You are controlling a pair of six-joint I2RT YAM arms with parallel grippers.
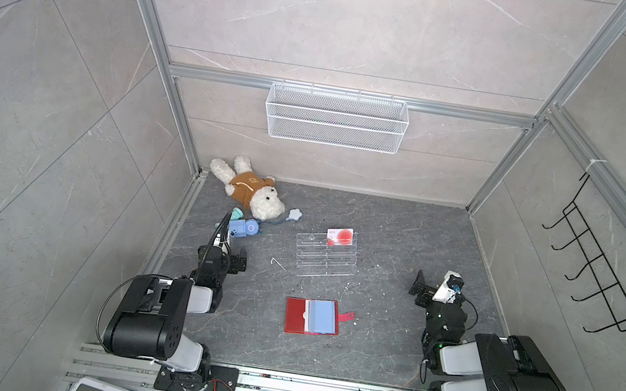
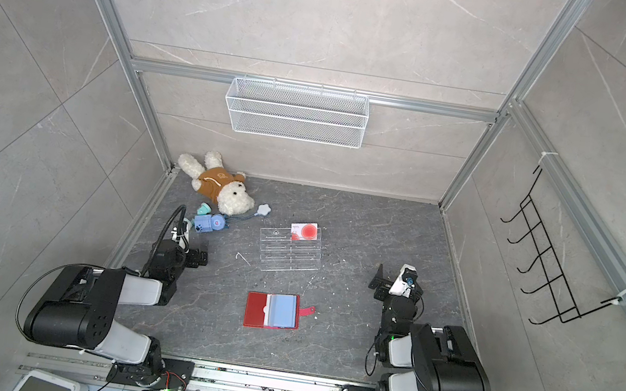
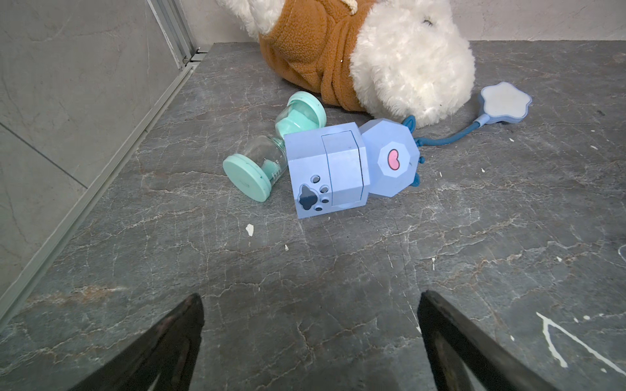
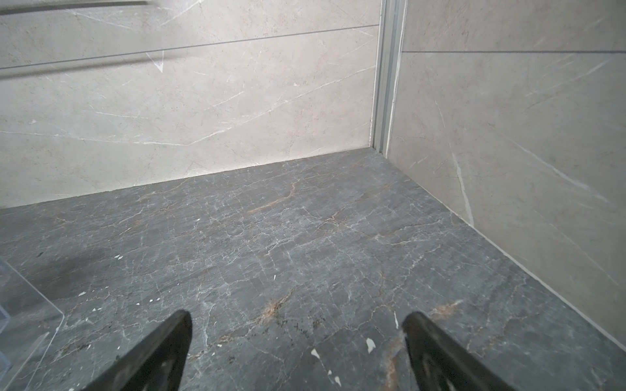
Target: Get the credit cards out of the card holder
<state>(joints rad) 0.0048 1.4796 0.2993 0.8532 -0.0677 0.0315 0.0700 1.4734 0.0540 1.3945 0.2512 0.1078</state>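
Note:
The card holder (image 1: 312, 316) (image 2: 272, 310), a red wallet, lies open and flat on the dark floor between both arms, pale blue sleeves up and strap tab pointing right. No card shows in its sleeves. One credit card (image 1: 340, 237) (image 2: 304, 231), white with a red circle, stands in the top tier of a clear acrylic stand (image 1: 325, 257) (image 2: 289, 252) behind the wallet. My left gripper (image 1: 238, 263) (image 3: 310, 304) is open and empty, far left of the wallet. On the far right, my right gripper (image 1: 421, 288) (image 4: 296, 321) is open over bare floor.
A plush dog (image 1: 251, 191) (image 3: 372, 57), a blue block toy (image 3: 342, 166), a teal-lidded jar (image 3: 267, 152) and a star-shaped pad (image 3: 504, 101) lie at the back left. A wire basket (image 1: 335, 118) hangs on the back wall. A black hook rack (image 1: 595, 264) hangs on the right wall.

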